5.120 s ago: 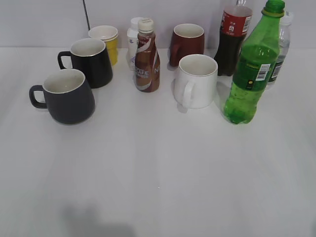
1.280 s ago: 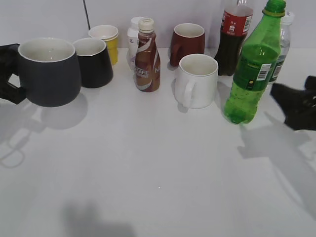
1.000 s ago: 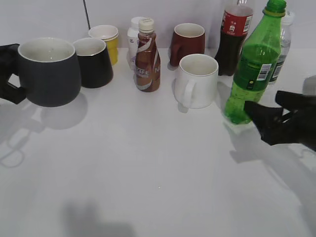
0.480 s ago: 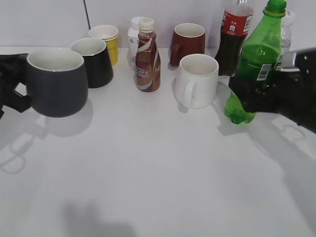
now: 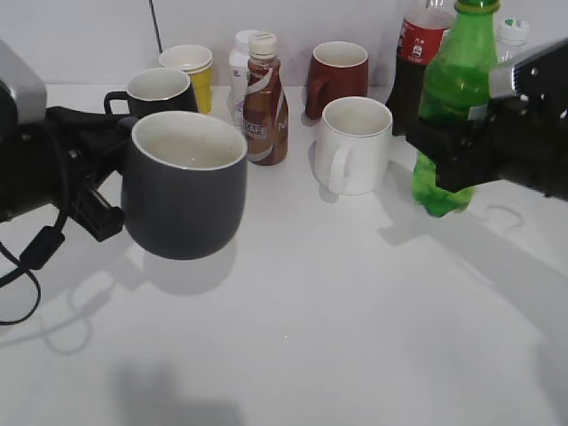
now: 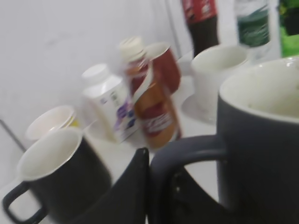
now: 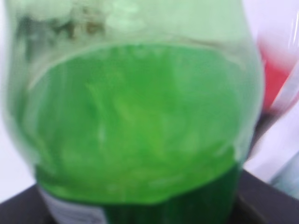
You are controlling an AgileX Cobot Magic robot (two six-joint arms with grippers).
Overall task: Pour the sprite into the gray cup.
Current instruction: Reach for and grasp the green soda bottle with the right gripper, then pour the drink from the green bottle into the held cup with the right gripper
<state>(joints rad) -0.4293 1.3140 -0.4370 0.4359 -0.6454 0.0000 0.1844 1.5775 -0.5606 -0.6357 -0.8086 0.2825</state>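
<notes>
The gray cup (image 5: 185,197) is squat and dark with a cream inside. It hangs above the table at the left centre, upright. My left gripper (image 5: 105,188) is shut on its handle. In the left wrist view the handle (image 6: 187,153) sits against a black finger (image 6: 133,186), and the cup (image 6: 264,140) fills the right side. The sprite (image 5: 451,89), a tall green bottle, stands upright at the right, lifted a little off the table. My right gripper (image 5: 453,153) is shut round its lower body. The sprite (image 7: 135,121) fills the right wrist view, with the black jaws showing low on either side.
Behind stand a black mug (image 5: 158,90), a yellow cup (image 5: 191,69), a white bottle (image 5: 238,62), a brown coffee bottle (image 5: 263,102), a maroon mug (image 5: 337,75), a white mug (image 5: 355,144), a cola bottle (image 5: 417,53) and a clear bottle (image 5: 510,31).
My left gripper has carried the gray cup right and toward the front. My right gripper has closed on the sprite and raised it slightly.
</notes>
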